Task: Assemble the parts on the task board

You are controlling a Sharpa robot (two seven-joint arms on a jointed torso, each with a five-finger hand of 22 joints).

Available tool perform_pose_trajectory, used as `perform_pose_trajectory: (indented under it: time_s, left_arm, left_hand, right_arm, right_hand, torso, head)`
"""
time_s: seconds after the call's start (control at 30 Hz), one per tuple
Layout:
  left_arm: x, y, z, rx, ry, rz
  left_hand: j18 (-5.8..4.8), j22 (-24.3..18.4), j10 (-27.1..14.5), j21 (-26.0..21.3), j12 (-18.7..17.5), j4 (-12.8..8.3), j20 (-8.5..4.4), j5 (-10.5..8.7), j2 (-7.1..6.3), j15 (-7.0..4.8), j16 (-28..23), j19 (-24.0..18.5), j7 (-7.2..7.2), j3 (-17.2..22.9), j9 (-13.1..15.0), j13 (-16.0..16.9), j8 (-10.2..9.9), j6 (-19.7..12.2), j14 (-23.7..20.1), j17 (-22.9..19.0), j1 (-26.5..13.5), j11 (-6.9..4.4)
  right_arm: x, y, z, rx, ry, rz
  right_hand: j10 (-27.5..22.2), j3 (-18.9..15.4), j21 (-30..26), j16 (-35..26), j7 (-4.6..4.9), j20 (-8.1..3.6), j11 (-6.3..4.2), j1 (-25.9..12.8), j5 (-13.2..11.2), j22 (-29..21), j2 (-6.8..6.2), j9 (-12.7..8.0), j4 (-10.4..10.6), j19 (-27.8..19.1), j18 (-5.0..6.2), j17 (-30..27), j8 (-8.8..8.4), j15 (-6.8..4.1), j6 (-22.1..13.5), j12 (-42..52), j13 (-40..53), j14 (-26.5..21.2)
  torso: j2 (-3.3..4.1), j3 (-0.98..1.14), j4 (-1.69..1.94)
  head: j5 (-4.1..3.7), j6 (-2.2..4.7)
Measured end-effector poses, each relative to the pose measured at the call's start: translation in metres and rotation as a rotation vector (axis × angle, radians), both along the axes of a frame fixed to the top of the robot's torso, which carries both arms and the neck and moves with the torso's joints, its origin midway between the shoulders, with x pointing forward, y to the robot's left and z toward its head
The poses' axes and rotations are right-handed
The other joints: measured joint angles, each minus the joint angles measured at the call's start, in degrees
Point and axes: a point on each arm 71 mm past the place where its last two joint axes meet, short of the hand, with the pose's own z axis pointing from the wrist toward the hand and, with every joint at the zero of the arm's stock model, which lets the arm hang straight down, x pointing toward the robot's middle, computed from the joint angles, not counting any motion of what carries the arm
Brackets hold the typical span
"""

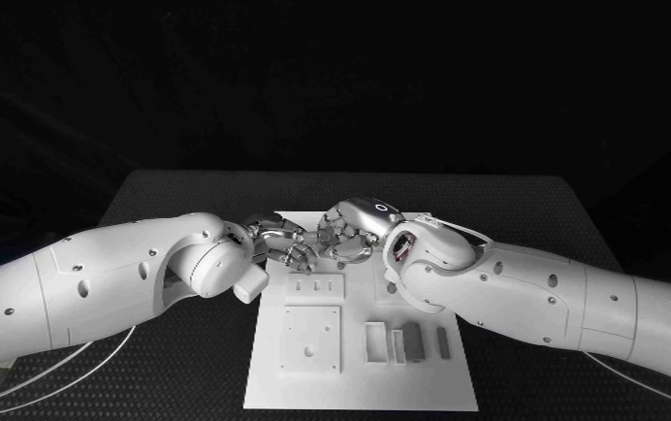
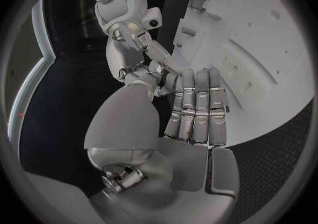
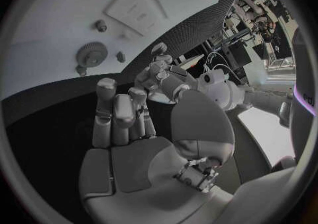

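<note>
Meanwhile, the silver left hand (image 1: 280, 243) and silver right hand (image 1: 350, 232) meet, the right holding a small part and the left about to take it, over the white rectangular task board's (image 1: 361, 387) upper end at frame centre, grey slender parts (image 1: 405, 343) lying lengthwise below, nearer the right hand.

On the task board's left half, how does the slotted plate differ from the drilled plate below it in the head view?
The slotted plate is smaller than the drilled plate. The slotted plate is wider than deep, while the drilled plate is deeper than wide. The slotted plate lies farther from the robot and the drilled plate nearer. Both are white, raised and lie flat on the task board.
</note>
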Motion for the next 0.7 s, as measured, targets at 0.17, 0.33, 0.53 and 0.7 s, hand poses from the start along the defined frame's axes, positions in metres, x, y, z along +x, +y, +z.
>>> perform_pose_trajectory:
  time_s: [0.17, 0.33, 0.53, 0.7]
  left_arm:
    - [-0.0001, 0.0002, -0.0003, 0.001, 0.003, -0.002]
    - [-0.0002, 0.0003, -0.0006, 0.002, 0.005, -0.002]
    - [0.0002, 0.0011, -0.0011, 0.0, 0.009, -0.001]
    - [0.0004, 0.0016, -0.0015, -0.004, 0.013, 0.002]
  left_hand:
    - [0.0, 0.49, -0.16, 0.22, 1.11, -1.58, -0.22, 0.0, 0.38, -0.14, 0.88, 0.22, -0.27, 0.75, 0.16, 0.15, 0.43, 0.27, 0.14, -0.32, 0.38, -0.16]
    - [0.0, 0.87, 0.12, 0.22, 1.77, -3.24, -0.42, -0.23, 1.05, -0.23, 1.37, 0.43, -0.61, 1.63, 0.22, 0.15, 0.77, 0.6, 0.23, -0.6, 1.05, -0.53]
    - [0.0, 1.33, 0.44, 0.22, 2.58, -5.15, -0.73, -0.23, 2.72, -0.62, 2.19, 0.74, -1.12, 2.86, 0.16, 0.13, 1.21, 1.11, 0.62, -1.08, -0.29, -0.84]
    - [0.0, 2.09, 0.43, 0.22, 3.33, -11.41, -0.73, 0.41, 4.4, -0.62, 2.98, 0.75, -0.96, 5.84, -0.31, -0.7, 1.19, 1.51, 0.63, -2.2, -4.68, -0.84]
  right_arm:
    - [-0.0001, 0.0003, -0.0003, 0.0, 0.0, 0.001]
    - [0.0, 0.0002, -0.0004, 0.0, 0.0, 0.001]
    - [0.0002, 0.0003, -0.0004, 0.001, 0.0, 0.002]
    - [0.0007, 0.0007, -0.0012, 0.0, 0.0, 0.002]
  right_hand:
    - [0.0, 0.0, 0.0, 0.0, 0.01, 0.0, 0.0, 0.0, -0.02, 0.0, 0.0, 0.0, -0.01, 0.0, 0.0, 0.06, -0.01, 0.0, -0.01, 0.0, -0.01, 0.0]
    - [0.12, -0.06, 0.0, 0.0, 0.01, 0.0, -0.12, -0.02, -0.02, 0.0, 0.01, 0.0, -0.06, 0.0, 0.0, 0.06, -0.06, 0.01, -0.01, 0.0, -0.01, 0.01]
    - [0.22, -0.06, 0.0, 0.0, 0.02, 0.0, -0.22, -0.28, -0.02, 0.0, 0.1, 0.0, -0.07, 0.0, 0.0, 0.06, -0.12, 0.01, -0.01, 0.0, -0.01, 0.02]
    - [0.22, -0.07, 0.0, 0.0, 0.0, 0.0, -0.22, -0.41, -0.03, 0.0, 0.09, -0.01, -0.07, 0.0, 0.0, 0.05, -0.25, 0.02, 0.01, 0.0, -0.01, 0.02]
  torso:
    - [-0.01, -0.03, -0.01]
    - [-0.01, -0.04, -0.02]
    - [-0.01, -0.04, -0.02]
    - [-0.02, -0.05, -0.03]
  head:
    - [0.03, -0.05]
    - [0.04, -0.14]
    - [0.04, -0.21]
    - [0.04, -0.29]
